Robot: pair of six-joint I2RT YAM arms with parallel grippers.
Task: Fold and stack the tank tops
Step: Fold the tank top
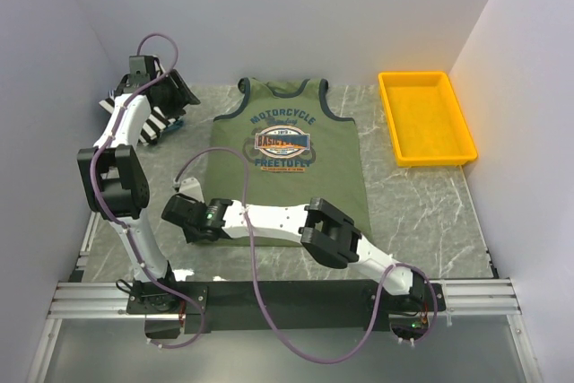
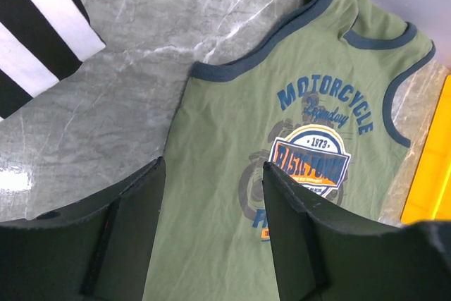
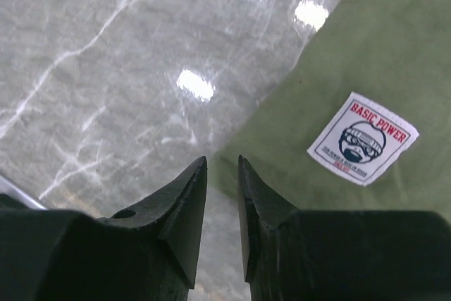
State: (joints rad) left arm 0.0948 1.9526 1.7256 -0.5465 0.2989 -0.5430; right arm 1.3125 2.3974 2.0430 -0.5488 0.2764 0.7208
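The olive-green tank top (image 1: pixel 287 163) lies flat and face up in the middle of the table, neck toward the far side; it also shows in the left wrist view (image 2: pixel 232 174). My right gripper (image 1: pixel 177 209) is low at its near left hem corner (image 3: pixel 232 177). Its jaws stand a narrow gap apart with the corner's tip between the fingertips (image 3: pixel 222 161). A white label (image 3: pixel 363 137) is sewn near that hem. My left gripper (image 1: pixel 172 87) is open and empty (image 2: pixel 211 163), held high by the striped tank top (image 1: pixel 152 123), which is bunched at the far left (image 2: pixel 35 40). A bluish sliver (image 1: pixel 177 123) peeks from beside it.
A yellow plastic tray (image 1: pixel 426 154) stands at the far right, its edge in the left wrist view (image 2: pixel 430 181). White walls close in the marble table on three sides. The right arm reaches across the olive top's hem.
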